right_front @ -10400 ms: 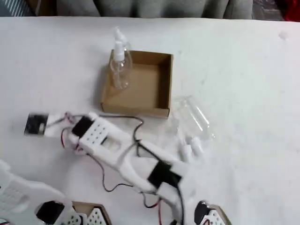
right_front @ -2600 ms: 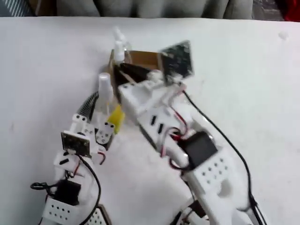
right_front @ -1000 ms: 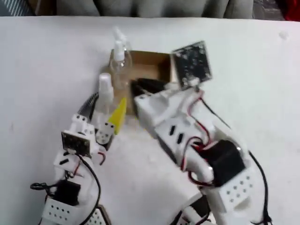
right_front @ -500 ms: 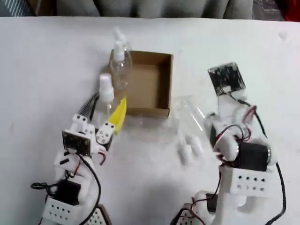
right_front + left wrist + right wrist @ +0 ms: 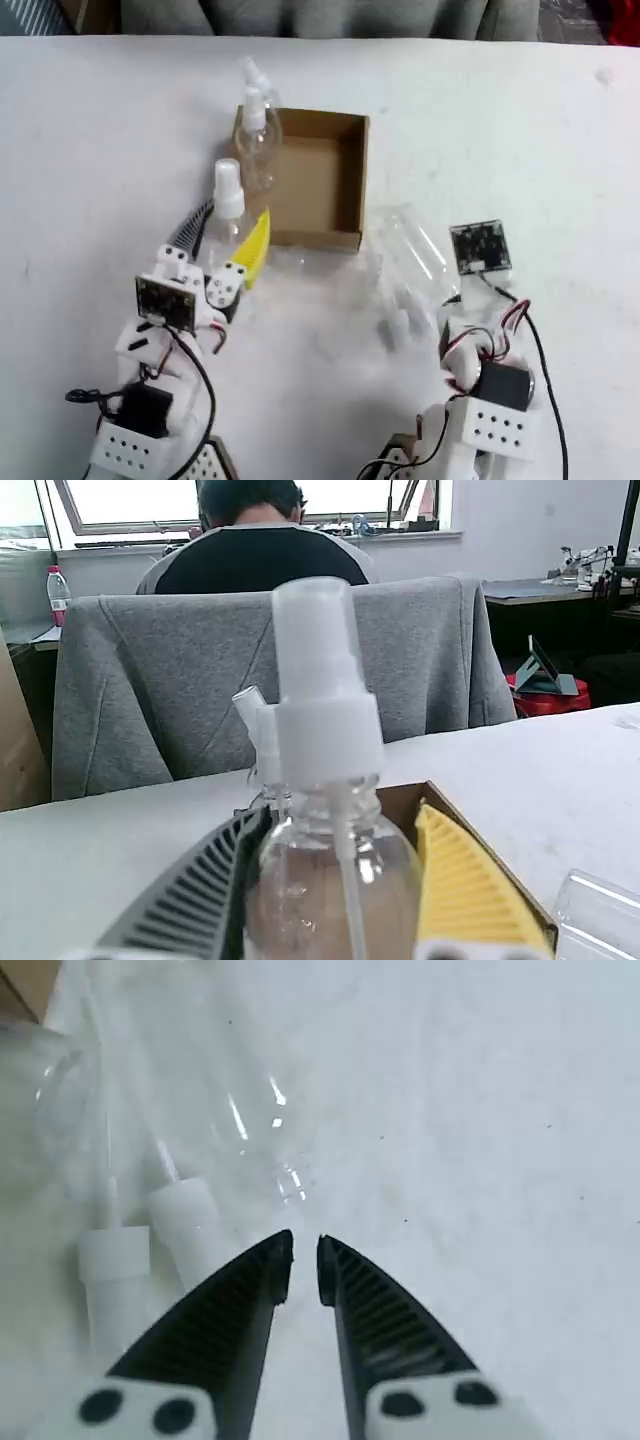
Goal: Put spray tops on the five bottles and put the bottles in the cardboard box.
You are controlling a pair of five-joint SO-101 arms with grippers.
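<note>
The right jaws, almost pressed together and empty, have been withdrawn from the box (image 5: 362, 180) to the loose bottle (image 5: 415, 245) and tops (image 5: 185, 1225) beside it. A capped bottle (image 5: 228, 200) is pinched in the left jaws, just left of the box, awaiting boxing.

held bottle (image 5: 330, 890): clear plastic, glossy, totally see-through
its spray top (image 5: 322, 710): white plastic, smooth, bit of a sheen
loose bottle (image 5: 245, 1110): same clear glossy plastic, bright glints on it
loose spray tops (image 5: 185, 1225): white plastic, more matt
cardboard box (image 5: 362, 175): plain brown cardboard, matt
table (image 5: 520, 120): white, matt, faintly speckled surface
left gripper (image 5: 340, 815) fingers (image 5: 465, 890): ribbed plastic, one yellow, one dark grey, both matt
right gripper (image 5: 304, 1250) fingers (image 5: 235, 1310): black ribbed plastic, matt
arm shells (image 5: 495, 425): white plastic, smooth
chair cover (image 5: 150, 690): grey cloth, soft and a bit creased
</note>
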